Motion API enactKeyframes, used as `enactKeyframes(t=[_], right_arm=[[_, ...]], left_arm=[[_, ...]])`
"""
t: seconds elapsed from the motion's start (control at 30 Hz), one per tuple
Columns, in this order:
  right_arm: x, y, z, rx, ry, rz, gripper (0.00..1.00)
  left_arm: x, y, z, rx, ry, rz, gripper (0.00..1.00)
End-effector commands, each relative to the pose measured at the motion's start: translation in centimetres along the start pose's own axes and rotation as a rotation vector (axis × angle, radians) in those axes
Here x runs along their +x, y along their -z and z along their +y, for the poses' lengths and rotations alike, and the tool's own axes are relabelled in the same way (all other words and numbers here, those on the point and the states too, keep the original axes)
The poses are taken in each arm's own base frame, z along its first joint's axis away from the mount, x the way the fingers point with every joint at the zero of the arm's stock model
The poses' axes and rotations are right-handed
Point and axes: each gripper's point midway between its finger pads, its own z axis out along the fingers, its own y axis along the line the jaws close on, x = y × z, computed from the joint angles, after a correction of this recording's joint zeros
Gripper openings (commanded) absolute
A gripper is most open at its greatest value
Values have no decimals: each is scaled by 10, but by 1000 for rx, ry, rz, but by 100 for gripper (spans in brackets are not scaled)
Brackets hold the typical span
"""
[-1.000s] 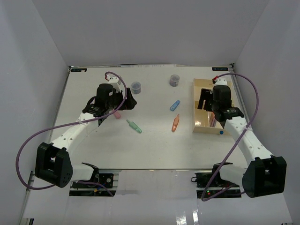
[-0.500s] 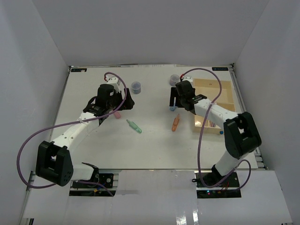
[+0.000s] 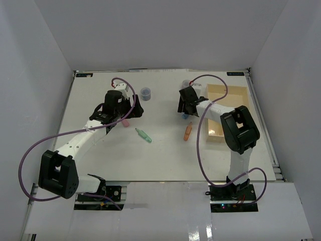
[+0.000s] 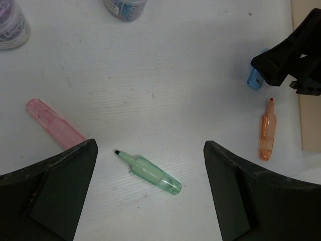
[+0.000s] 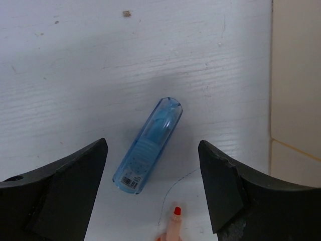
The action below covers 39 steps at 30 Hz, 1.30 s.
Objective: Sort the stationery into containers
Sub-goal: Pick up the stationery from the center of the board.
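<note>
Four stubby translucent plastic markers lie on the white worktop (image 3: 100,160): one pink marker (image 4: 52,123), one green marker (image 4: 150,173), one orange marker (image 4: 267,134) and one blue marker (image 5: 149,153). Of the small round grey-blue pots, two show clearly toward 11 o'clock, a purple-filled pot (image 4: 10,22) and a blue-filled pot (image 4: 125,7). Probably there is a third pot (image 3: 185,83) at 1 o'clock, half hidden from above. One pale beige wooden tray (image 3: 235,93) sits at 2 o'clock.
</note>
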Motion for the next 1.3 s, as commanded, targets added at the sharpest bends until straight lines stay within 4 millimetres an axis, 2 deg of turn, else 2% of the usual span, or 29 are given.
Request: enactKeyframes(t=[0.0,0.2,0.5,0.53,0.63,0.8,0.87,0.97,1.0,1.07,1.1,1.13,1.17,1.2,1.23,1.27], right_arm=[[-14,-1,4,20,-43,-37,79],[2,-8,9,12,-22,2,71],[23,-12,14,6,20,49,49],[22,-10,16,1,24,44,42],[17,-4,25,-18,52,24,29],[-10,20,44,-104,74,-40,24],[-21,31,46,-123,93,-69,24],[-41,54,36,-122,106,-132,24],[-54,69,32,-126,124,-171,24],[-55,77,19,-116,151,-183,25],[-63,90,13,-122,152,-210,25],[-62,93,6,-118,179,-213,25],[-52,91,-7,-108,194,-192,26],[-56,101,-15,-113,193,-213,26],[-54,101,-23,-107,212,-211,27],[-43,98,-36,-98,222,-185,28]], left_arm=[[-7,4,0,0,10,-15,98],[-6,4,0,7,19,-10,98],[-6,4,1,7,25,-7,98],[-6,4,1,8,24,-7,98],[-6,4,1,8,26,-9,98],[-5,3,0,14,27,-3,98],[-5,2,2,6,26,-3,98],[-6,3,3,3,23,-7,98],[-6,3,2,5,23,-8,98],[-6,3,2,8,26,-7,98],[-6,3,1,12,26,-6,98],[-6,3,0,16,26,-3,98],[-5,3,0,15,28,-1,98],[-5,3,0,17,26,-1,98],[-5,3,0,17,26,-2,98],[-6,3,1,15,27,-3,98]])
